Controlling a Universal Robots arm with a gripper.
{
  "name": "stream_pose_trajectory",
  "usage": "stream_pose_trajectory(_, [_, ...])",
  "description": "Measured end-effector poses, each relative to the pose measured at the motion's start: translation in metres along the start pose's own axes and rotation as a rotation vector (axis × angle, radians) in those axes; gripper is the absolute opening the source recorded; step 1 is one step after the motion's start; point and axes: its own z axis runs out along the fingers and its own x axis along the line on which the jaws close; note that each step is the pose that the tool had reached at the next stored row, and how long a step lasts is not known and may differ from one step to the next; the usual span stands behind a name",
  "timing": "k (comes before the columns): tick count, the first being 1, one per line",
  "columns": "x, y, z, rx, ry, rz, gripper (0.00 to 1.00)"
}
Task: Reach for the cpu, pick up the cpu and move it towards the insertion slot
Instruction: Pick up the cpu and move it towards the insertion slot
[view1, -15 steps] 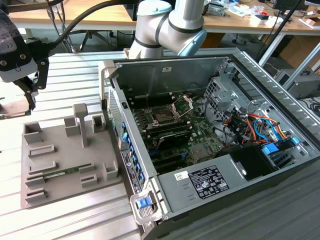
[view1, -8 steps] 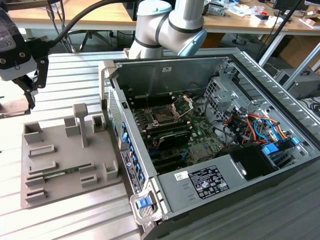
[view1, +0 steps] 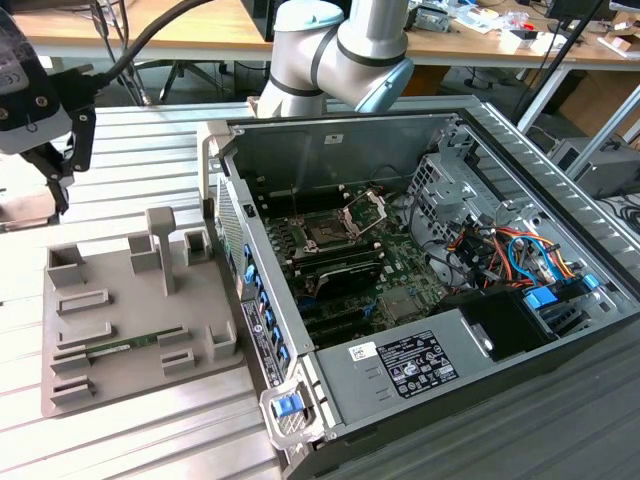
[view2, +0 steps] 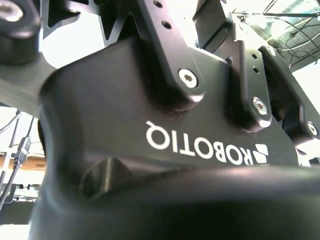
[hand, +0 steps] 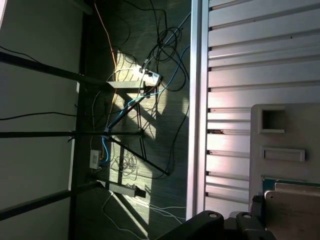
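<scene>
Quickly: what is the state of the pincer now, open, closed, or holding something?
Pincer: holding the cpu; it is at the exterior view's left edge, near the grey tray.

Robotics lab, robot arm (view1: 340, 45) over a slatted aluminium worktop (view1: 150, 140), opened computer tower (view1: 420, 270), cluttered wooden desks (view1: 220, 35) behind, cables (hand: 165, 45) strewn across floor (hand: 165, 200)

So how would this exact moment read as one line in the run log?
stage: carry | gripper: exterior view's left, near far corner of grey tray | insertion slot: bracket raised, inside open computer case
</scene>
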Motion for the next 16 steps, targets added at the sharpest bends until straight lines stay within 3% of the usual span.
stream_pose_trajectory(16, [0.0,0.0003,-0.0079,0.0,0.0,0.0,0.55])
